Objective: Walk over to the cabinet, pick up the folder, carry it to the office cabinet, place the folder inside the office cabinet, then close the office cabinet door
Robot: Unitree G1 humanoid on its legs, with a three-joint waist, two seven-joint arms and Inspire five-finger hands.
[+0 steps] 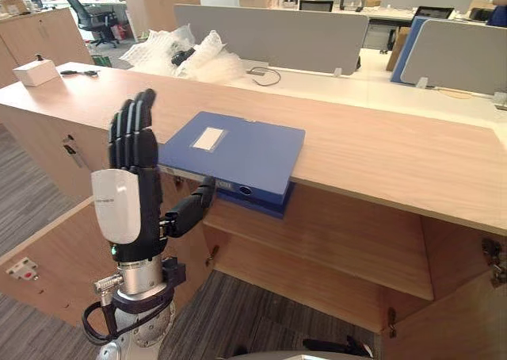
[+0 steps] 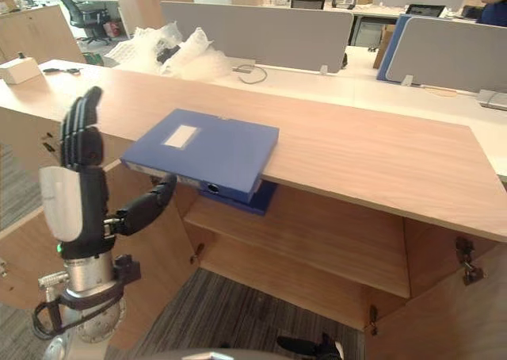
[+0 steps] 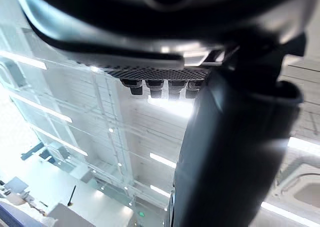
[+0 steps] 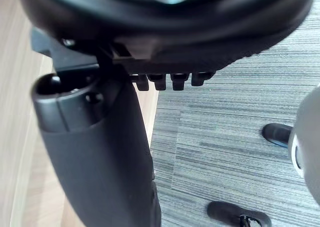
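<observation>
Office desks and grey partitions stand behind a long wooden cabinet top (image 1: pixel 380 150), and the blue folder (image 1: pixel 231 155) lies flat on it, with its near end jutting over the front edge above the open cabinet's shelf (image 1: pixel 333 249). The left hand (image 1: pixel 131 150) is raised just beside the folder, fingers straight and together, thumb stretched out under the overhanging edge; I cannot tell whether it touches. The right hand (image 4: pixel 100 162) hangs low over the carpet, fingers seemingly straight. The folder looks like a stiff, boxy file, fairly light but smooth-skinned, so it could slip. The overhang looks like the best hold, thumb beneath, fingers on top.
</observation>
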